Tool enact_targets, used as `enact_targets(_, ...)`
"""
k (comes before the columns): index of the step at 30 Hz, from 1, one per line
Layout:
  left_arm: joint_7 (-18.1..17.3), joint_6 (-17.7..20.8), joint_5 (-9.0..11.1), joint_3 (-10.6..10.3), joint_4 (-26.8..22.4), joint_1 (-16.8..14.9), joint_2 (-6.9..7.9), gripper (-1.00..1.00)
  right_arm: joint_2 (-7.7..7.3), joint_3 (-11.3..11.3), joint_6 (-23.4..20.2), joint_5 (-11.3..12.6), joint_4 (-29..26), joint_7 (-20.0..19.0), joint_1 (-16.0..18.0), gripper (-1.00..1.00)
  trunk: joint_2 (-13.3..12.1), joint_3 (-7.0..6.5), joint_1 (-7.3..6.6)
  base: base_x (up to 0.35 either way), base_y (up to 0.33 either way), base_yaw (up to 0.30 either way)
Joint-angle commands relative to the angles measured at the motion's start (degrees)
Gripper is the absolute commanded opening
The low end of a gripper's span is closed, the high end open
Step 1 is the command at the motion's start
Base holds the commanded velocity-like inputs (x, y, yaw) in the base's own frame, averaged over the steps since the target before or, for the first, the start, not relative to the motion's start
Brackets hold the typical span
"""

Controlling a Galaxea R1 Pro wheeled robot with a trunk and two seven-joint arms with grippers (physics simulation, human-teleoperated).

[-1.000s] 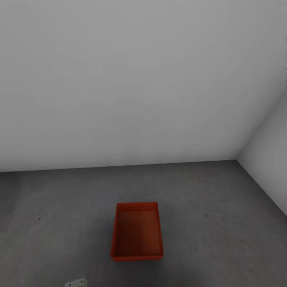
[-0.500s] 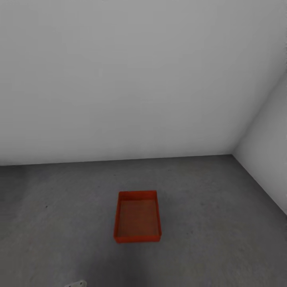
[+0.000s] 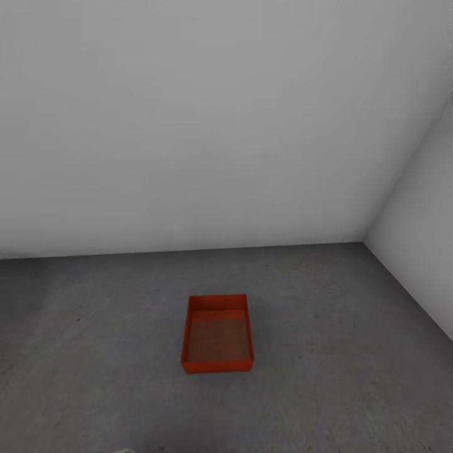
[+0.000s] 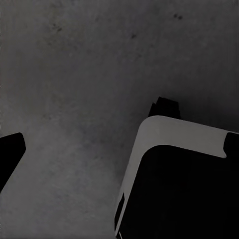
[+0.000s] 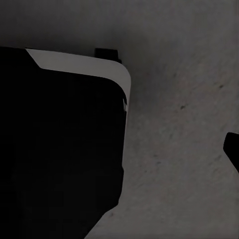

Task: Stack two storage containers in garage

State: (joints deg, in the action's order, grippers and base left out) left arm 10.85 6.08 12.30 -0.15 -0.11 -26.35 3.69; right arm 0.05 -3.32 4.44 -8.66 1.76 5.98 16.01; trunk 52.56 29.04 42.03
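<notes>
With one storage container [image 3: 218,334] already down on the garage floor [image 3: 352,377], toward 6 o'clock in the head view and well short of the white walls [image 3: 207,126], roughly half done; second container left to fetch and stack. Orange-red, open-topped, upright, empty, flared walls. Gripper opening: cannot tell.

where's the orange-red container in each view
Head view: the storage container sits on the dark grey floor, low and centre, short of the white wall.
Left wrist view: not in it; grey floor.
Right wrist view: not in it; grey floor.
Shared landmark: the floor.
</notes>
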Motion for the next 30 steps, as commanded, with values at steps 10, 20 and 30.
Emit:
enact_targets(10, 0.1, 0.2, 0.3, 0.0, 0.0, 0.0, -0.05, 1.00, -0.01, -0.4, 0.3, -0.6, 0.2, 0.2, 0.1, 1.00, 0.0, -0.87, 0.00, -0.004, 0.000, 0.000)
enact_targets(20, 0.1, 0.2, 0.2, 0.0, -0.1, 0.0, -0.08, 1.00, -0.05, -0.4, 0.3, -0.6, 0.2, 0.2, 0.1, 1.00, 0.0, -1.80, 0.00, 0.000, 0.000, 0.000)
enact_targets(30, 0.1, 0.2, 0.3, 0.0, 0.0, 0.0, -0.08, 1.00, -0.14, -0.4, 0.3, -0.6, 0.2, 0.2, 0.1, 1.00, 0.0, -2.72, 0.00, 0.000, 0.000, 0.000)
